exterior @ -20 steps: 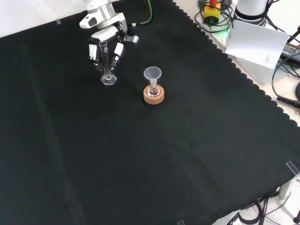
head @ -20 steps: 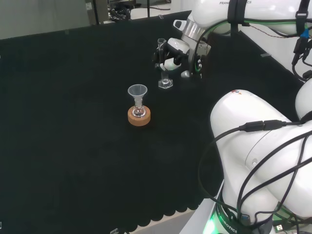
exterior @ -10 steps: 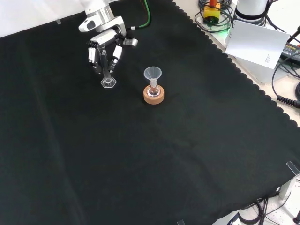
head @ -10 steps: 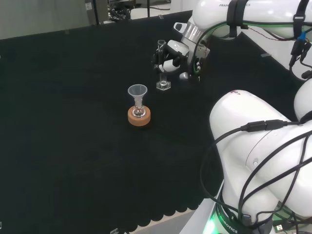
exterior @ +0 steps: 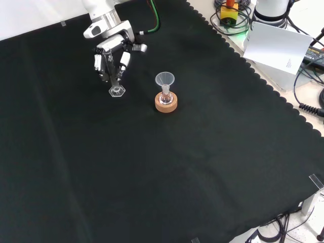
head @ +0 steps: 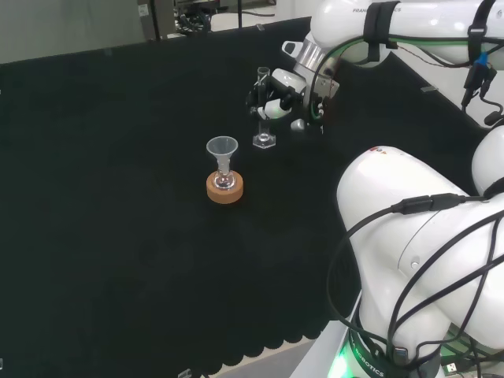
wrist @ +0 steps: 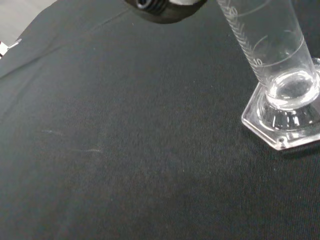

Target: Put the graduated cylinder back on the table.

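Note:
The graduated cylinder (head: 264,118) is clear glass with a hexagonal foot. It stands behind the cork ring in the head view, with its foot down at the black cloth. My hand (head: 285,96) reaches in from the right there, and its fingers curl round the tube's upper part. In the front view the hand (exterior: 112,50) comes from the top. The cylinder (exterior: 116,87) leans slightly between its fingers (exterior: 97,63). The wrist view shows the foot and lower tube (wrist: 280,90) close up on the cloth, with a dark part of the hand (wrist: 162,7) beside them.
A small flask with a clear funnel (head: 223,150) in its neck sits on a cork ring (head: 224,188), just in front of the cylinder in the head view. In the front view the ring (exterior: 166,105) lies to the cylinder's right. The arm's white links (head: 417,236) stand at the right.
The hand has brought the cylinder down, so its foot sits lower, at the cloth. In the front view the hand sits a little lower.

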You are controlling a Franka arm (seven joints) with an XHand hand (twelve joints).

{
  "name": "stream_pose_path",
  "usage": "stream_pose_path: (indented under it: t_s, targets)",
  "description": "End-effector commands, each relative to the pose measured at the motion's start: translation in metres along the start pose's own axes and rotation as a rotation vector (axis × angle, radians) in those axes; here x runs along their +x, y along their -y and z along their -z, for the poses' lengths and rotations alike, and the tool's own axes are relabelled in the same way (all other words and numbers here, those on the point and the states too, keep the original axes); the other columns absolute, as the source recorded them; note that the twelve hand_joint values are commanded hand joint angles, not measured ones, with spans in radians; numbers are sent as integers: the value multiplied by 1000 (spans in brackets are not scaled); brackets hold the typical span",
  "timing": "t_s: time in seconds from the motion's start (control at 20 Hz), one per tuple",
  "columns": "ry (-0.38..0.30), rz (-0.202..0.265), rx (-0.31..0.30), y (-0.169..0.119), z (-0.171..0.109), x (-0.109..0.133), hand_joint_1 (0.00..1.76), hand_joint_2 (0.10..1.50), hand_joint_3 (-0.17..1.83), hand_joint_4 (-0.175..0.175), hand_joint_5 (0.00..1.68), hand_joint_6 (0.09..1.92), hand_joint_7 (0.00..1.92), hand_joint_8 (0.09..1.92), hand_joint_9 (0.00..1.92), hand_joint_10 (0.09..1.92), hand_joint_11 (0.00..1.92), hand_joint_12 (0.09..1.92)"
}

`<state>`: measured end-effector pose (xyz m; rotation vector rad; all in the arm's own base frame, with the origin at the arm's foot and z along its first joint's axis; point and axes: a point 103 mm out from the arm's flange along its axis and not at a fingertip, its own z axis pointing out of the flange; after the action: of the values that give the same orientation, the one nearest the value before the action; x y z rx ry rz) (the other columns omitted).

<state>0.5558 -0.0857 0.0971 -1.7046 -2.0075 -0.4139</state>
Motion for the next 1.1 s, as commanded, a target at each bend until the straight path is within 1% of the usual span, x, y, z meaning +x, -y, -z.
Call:
stream_pose_path:
  t_s: [0.05, 0.1, 0.15, 0.2, 0.25, 0.4, 0.45, 0.55, 0.65, 0.8, 0.9, 1.1]
  targets:
    - [-15, 7, 11, -1, -1, 0, 1280, 1178, 32, -26, 944, 531, 960, 836, 1375, 87, 1138, 821]
    - [-24, 11, 18, -1, -1, 0, 1261, 1183, 48, -25, 937, 533, 995, 694, 1370, 87, 1135, 820]
    - [-30, 13, 24, -1, -2, 0, 1248, 1180, 71, -23, 925, 544, 1018, 593, 1362, 87, 1130, 821]
    - [-30, 17, 24, 0, -1, -1, 1237, 1165, 110, -21, 903, 568, 1026, 531, 1351, 87, 1124, 828]
    - [-32, 21, 26, 0, -1, -1, 1223, 1126, 182, -19, 879, 599, 1022, 499, 1339, 87, 1117, 842]
    - [-34, 33, 30, 2, 1, -1, 1161, 916, 499, -12, 821, 650, 978, 477, 1302, 87, 1064, 905]
    - [-37, 36, 34, 2, 2, -1, 1142, 854, 574, -8, 804, 655, 953, 473, 1284, 87, 1018, 939]
    - [-43, 39, 38, 4, 3, -1, 1104, 757, 662, -6, 755, 651, 885, 465, 1227, 87, 903, 1024]
    - [-43, 41, 47, 5, 4, -1, 1063, 694, 696, -6, 705, 635, 821, 472, 1164, 87, 786, 1107]
    - [-45, 37, 52, 6, 6, -1, 1002, 645, 692, -15, 613, 589, 741, 500, 1090, 87, 653, 1198]
    - [-49, 34, 53, 6, 7, -2, 970, 630, 679, -21, 562, 553, 700, 515, 1057, 87, 594, 1229]
    - [-50, 31, 43, 8, 12, -3, 903, 617, 619, -34, 473, 415, 605, 563, 995, 87, 522, 1267]
